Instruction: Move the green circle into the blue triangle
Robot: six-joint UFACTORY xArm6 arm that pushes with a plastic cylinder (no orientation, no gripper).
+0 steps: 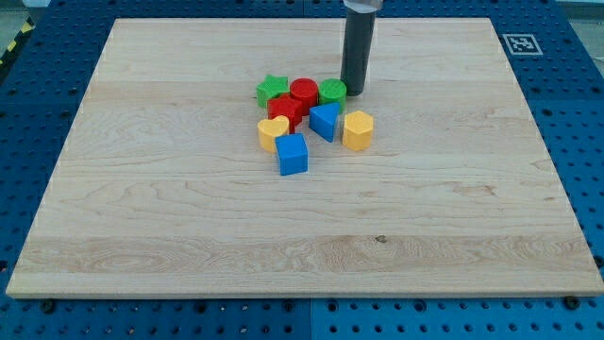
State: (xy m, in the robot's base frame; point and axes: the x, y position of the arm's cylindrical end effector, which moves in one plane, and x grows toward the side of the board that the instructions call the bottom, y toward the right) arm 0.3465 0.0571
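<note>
The green circle (331,92) lies on the wooden board just above the blue triangle (325,121), close to it or touching. My tip (354,91) stands right at the green circle's right edge, touching or nearly so. The rod rises from it to the view's top.
A red circle (303,92) sits left of the green circle, with a green star (272,91) further left. A red block (286,110) and a yellow heart (274,133) lie below them. A blue cube (293,154) and a yellow hexagon (358,130) flank the triangle.
</note>
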